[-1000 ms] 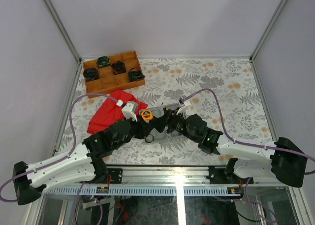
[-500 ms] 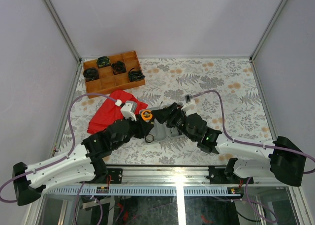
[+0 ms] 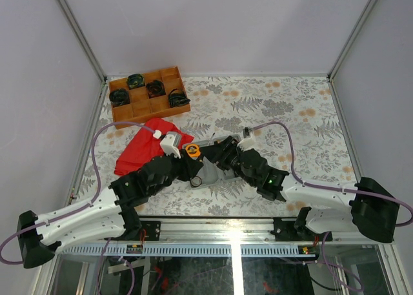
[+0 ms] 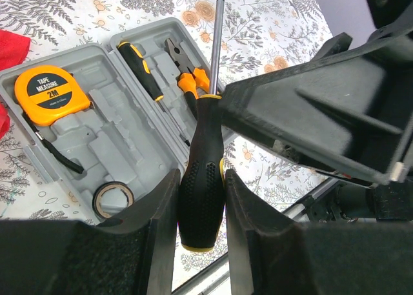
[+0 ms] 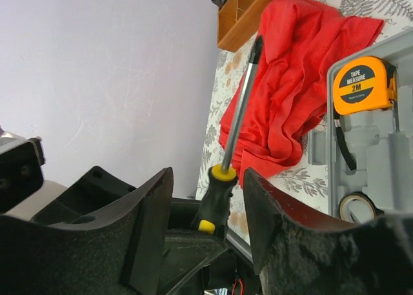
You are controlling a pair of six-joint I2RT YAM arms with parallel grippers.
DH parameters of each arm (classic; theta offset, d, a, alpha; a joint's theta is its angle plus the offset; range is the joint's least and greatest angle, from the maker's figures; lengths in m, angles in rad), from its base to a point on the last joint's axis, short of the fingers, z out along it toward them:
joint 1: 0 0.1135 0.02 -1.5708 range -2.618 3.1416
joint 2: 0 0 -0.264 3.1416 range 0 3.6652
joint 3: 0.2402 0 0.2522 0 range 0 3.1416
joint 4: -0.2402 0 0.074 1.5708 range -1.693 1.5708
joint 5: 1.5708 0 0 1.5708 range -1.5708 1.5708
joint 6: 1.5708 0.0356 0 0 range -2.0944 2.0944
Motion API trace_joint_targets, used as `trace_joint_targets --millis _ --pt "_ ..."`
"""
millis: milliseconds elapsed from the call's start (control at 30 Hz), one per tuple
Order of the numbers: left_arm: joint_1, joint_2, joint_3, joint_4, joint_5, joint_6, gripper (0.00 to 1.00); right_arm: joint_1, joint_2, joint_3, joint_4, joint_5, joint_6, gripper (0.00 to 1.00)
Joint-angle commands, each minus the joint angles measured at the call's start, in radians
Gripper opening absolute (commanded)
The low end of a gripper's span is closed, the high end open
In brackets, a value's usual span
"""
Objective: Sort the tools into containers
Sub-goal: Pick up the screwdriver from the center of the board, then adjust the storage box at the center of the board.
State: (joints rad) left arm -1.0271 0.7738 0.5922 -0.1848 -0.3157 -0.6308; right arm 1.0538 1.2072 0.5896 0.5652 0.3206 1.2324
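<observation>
My left gripper [image 4: 201, 180] is shut on the black-and-yellow handle of a screwdriver [image 4: 205, 130], whose shaft points up and away above the open grey case [image 4: 97, 137]. The case holds an orange tape measure [image 4: 51, 95], a second screwdriver [image 4: 142, 72], orange-handled pliers [image 4: 187, 75] and a tape roll [image 4: 113, 198]. My right gripper [image 5: 206, 201] stands open with one finger on each side of the same screwdriver [image 5: 218, 192], a gap showing on both sides. In the top view both grippers meet over the case [image 3: 210, 173], left gripper [image 3: 193, 168], right gripper [image 3: 218, 158].
A crumpled red cloth [image 3: 145, 146] lies just left of the case. A brown wooden tray [image 3: 148, 95] with black coiled bundles sits at the far left back. The table's near edge with its metal rail [image 3: 213, 246] runs below the arms.
My right gripper has stayed close to the left gripper and its jaws have narrowed around the screwdriver's handle. The left arm has held still with the screwdriver.
</observation>
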Motion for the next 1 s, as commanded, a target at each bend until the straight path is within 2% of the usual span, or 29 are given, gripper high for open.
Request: trace_joint_targets --millis 0,100,500,533,567,767,867,967 --pt "-0.005 0.004 0.021 0.092 0.006 0.019 0.00 0.005 0.027 0.007 0.049 -0.010 0.045 0.53" --pt "-0.005 0.007 0.023 0.097 0.006 0.019 0.00 0.005 0.042 0.014 0.048 -0.022 0.050 0.49" --pt "-0.004 0.031 0.032 0.073 0.010 0.006 0.00 0.005 0.022 -0.001 0.037 -0.017 0.035 0.19" --pt "-0.005 0.040 0.037 0.066 0.008 -0.001 0.02 0.005 0.015 0.000 0.027 -0.010 0.016 0.15" --pt "-0.005 0.046 0.040 0.058 0.006 -0.004 0.06 0.005 0.010 0.005 0.006 -0.001 0.002 0.14" --pt "-0.005 0.093 0.053 0.020 -0.004 -0.041 0.48 0.005 -0.039 0.038 -0.164 0.105 -0.123 0.04" --pt "-0.001 0.101 0.044 -0.047 -0.095 -0.116 0.70 0.005 -0.075 0.040 -0.237 0.172 -0.199 0.03" --pt "0.040 0.133 0.044 -0.125 -0.119 -0.182 0.73 0.000 -0.106 0.061 -0.371 0.202 -0.280 0.03"
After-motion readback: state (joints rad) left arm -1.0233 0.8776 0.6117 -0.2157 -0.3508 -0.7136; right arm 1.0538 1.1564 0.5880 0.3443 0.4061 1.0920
